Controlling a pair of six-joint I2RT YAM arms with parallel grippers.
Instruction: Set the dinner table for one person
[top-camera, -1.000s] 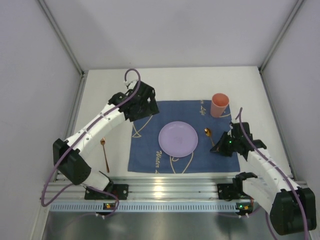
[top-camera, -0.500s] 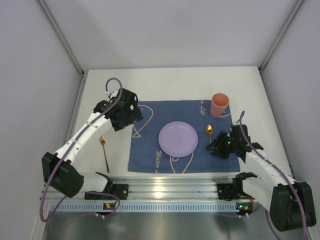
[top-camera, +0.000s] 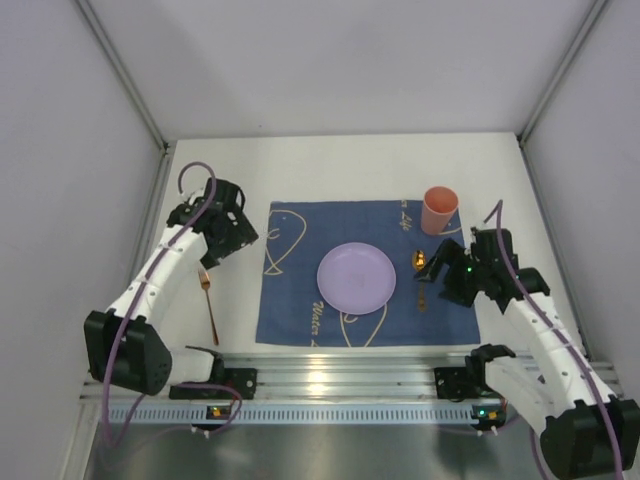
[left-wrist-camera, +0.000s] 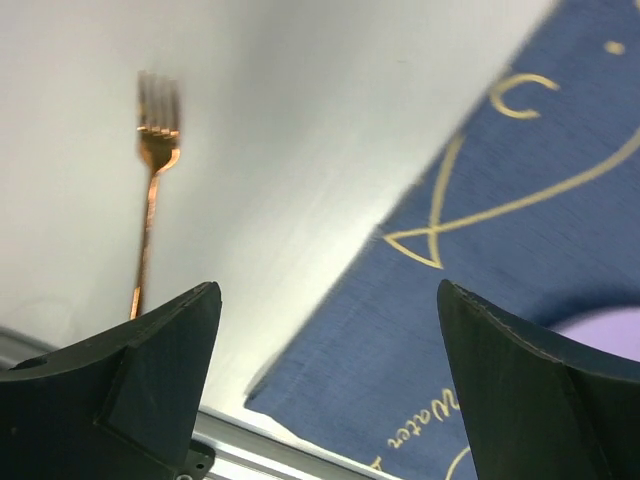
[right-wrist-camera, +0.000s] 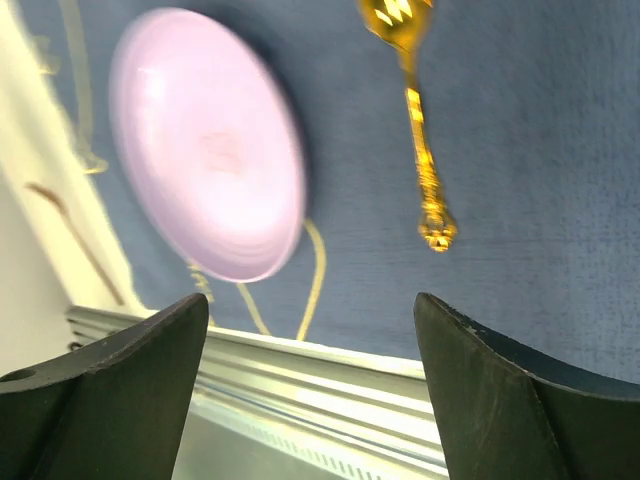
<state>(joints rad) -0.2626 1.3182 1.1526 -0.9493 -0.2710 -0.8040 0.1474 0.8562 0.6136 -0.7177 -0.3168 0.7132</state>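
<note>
On the white table (top-camera: 340, 165), which runs from the rail at 6 o'clock to the back wall at 12, a blue cloth (top-camera: 300, 290) lies flat at centre

Plate (top-camera: 356, 277), pale purple, sits mid-cloth, slightly toward 9 o'clock

Cup (top-camera: 438, 210), salmon, upright at the cloth's 1 o'clock corner

Spoon (right-wrist-camera: 418, 150), gold, lies on the cloth at the plate's 3 o'clock, just beside the rim but apart from it, bowl toward 12, handle toward 6

Fork (left-wrist-camera: 150, 200), copper, lies on bare table at the cloth's 9 o'clock, apart from its edge, tines toward 12

Left gripper (left-wrist-camera: 327, 295) hangs over the table at the plate's 9–10 o'clock, near the fork's tine end; jaws spread wide, nothing between them, and the wrist view shows the fork lying clear of both fingers

Right gripper (right-wrist-camera: 310, 300) sits at the spoon's 3 o'clock, well above the cloth; jaws spread wide, spoon lying on the cloth beyond the fingertips, not pinched. Wrist view is blurred
</note>
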